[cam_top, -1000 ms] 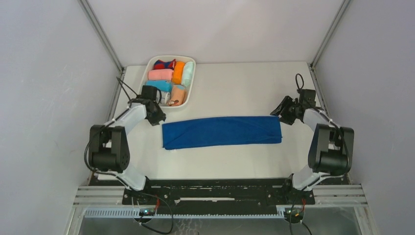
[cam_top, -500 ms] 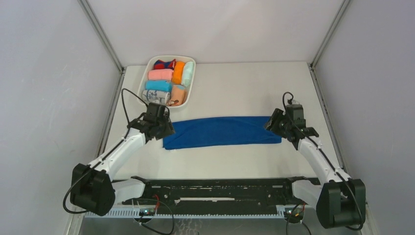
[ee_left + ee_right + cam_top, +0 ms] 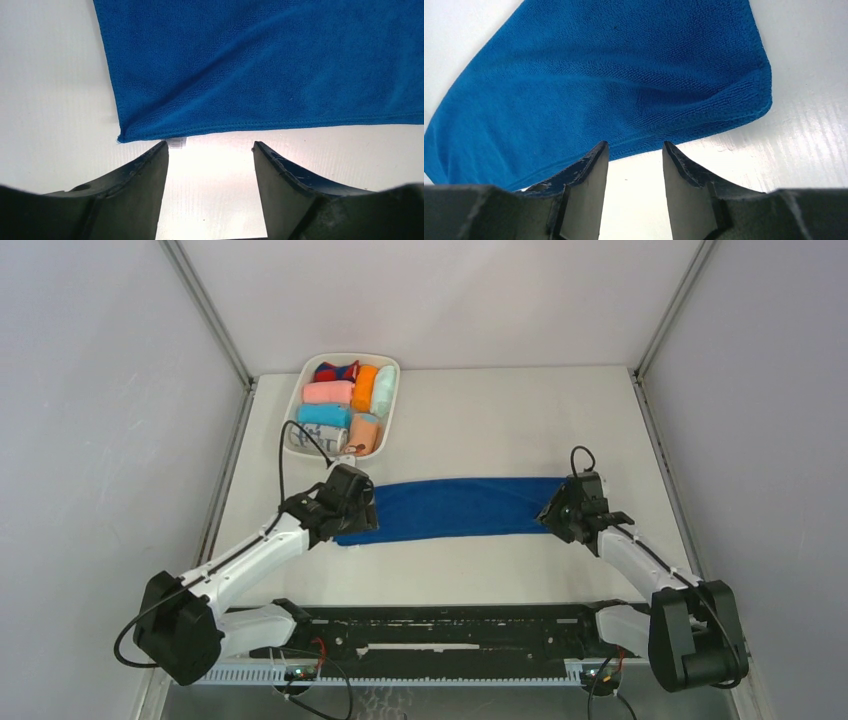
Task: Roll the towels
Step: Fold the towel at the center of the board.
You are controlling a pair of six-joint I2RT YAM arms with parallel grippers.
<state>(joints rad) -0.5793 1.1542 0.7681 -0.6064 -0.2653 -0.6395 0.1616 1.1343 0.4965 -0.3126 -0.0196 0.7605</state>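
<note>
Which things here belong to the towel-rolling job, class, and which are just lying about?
Belongs to the job: blue towel; left gripper; right gripper.

Lying about: pink roll; orange roll; mint roll; peach roll; light-blue roll; white printed roll; tray.

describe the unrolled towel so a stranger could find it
On the white table, just nearer than the white tray of rolled cloths, a long royal-blue towel lies flat. It is the only cloth spread out, and far larger than any roll.
</note>
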